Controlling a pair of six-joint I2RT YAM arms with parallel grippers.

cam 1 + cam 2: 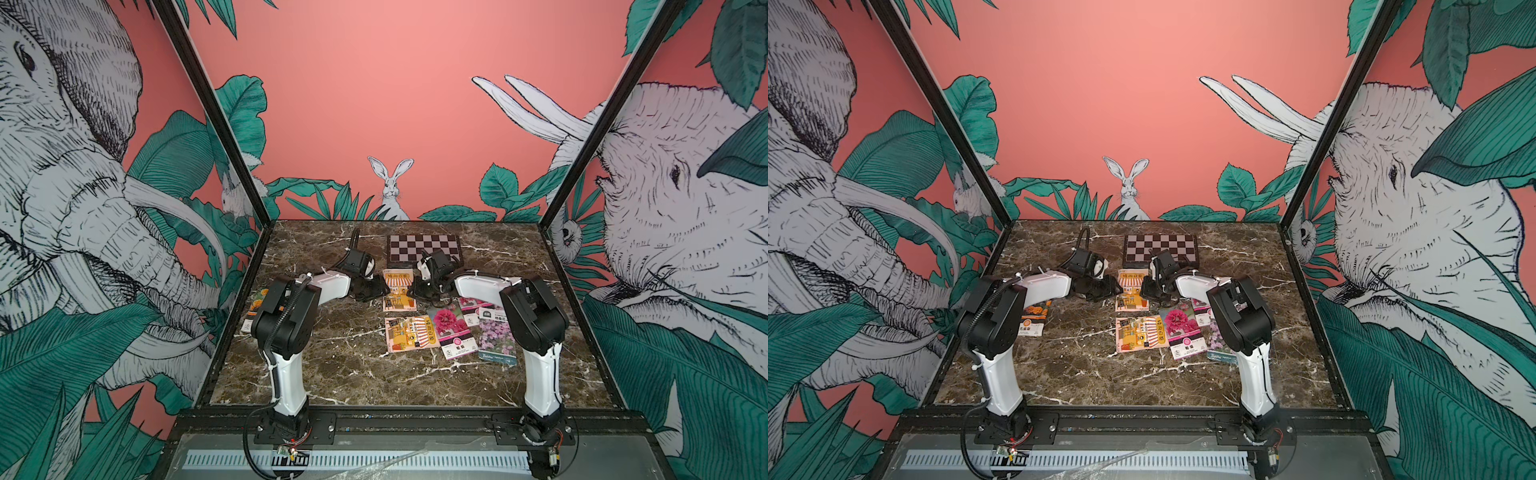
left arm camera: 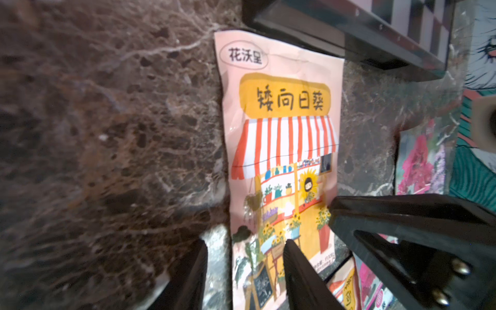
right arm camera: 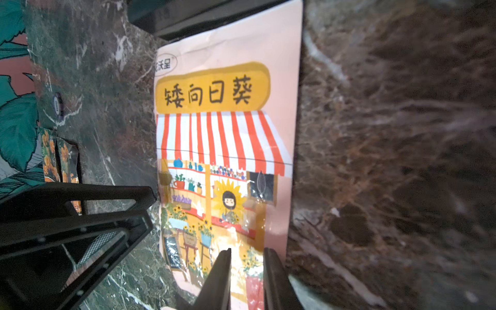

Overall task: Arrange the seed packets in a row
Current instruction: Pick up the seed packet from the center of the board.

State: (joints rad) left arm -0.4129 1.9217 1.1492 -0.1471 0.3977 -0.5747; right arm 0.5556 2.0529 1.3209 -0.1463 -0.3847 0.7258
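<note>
- The sunflower shop-front packet (image 1: 398, 291) lies flat on the counter (image 1: 353, 374), just before the chequered board (image 1: 424, 247), between both arms.
- The left jaws stand apart astride its left edge: one finger (image 2: 300, 273) is over the print, the other on bare counter.
- The right jaws are nearly together over its right edge, with print showing in the gap; I cannot tell whether they pinch it.
- A second shop-front packet (image 1: 411, 332) lies sideways nearer the front. The magenta-flower packet (image 1: 451, 328) and lilac-flower packet (image 1: 496, 338) are to its right.
- A marigold packet (image 1: 1034, 318) lies near the counter's left edge.
</note>
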